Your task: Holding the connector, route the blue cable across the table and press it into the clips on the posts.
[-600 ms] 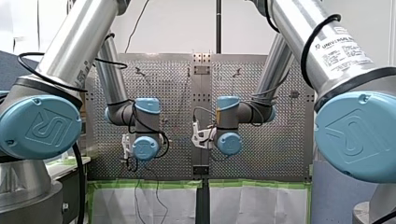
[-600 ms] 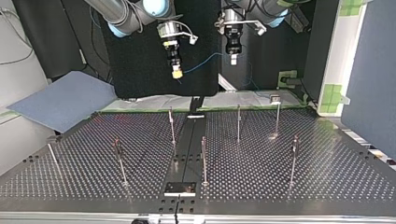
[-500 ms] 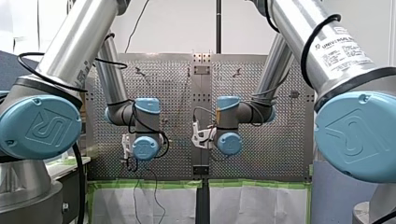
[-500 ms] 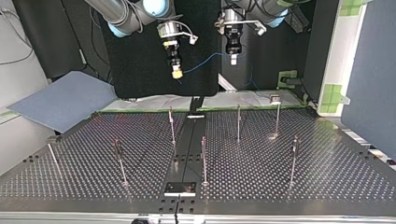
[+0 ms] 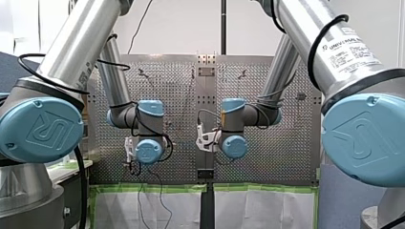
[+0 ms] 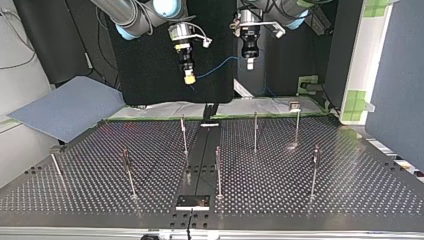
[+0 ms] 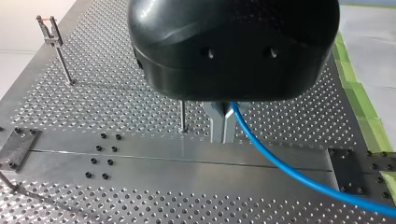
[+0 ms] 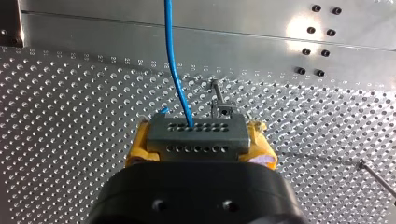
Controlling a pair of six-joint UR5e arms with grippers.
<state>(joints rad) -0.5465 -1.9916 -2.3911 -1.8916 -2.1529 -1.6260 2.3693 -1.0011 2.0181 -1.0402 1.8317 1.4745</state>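
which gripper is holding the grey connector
My right gripper: its yellow pads clamp the grey connector, while my left gripper pinches only the blue cable.

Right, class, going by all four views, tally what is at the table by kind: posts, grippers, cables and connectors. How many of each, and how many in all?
Posts: 7
Grippers: 2, the left gripper and the right gripper
Blue cable: 1
Connector: 1
Total: 11
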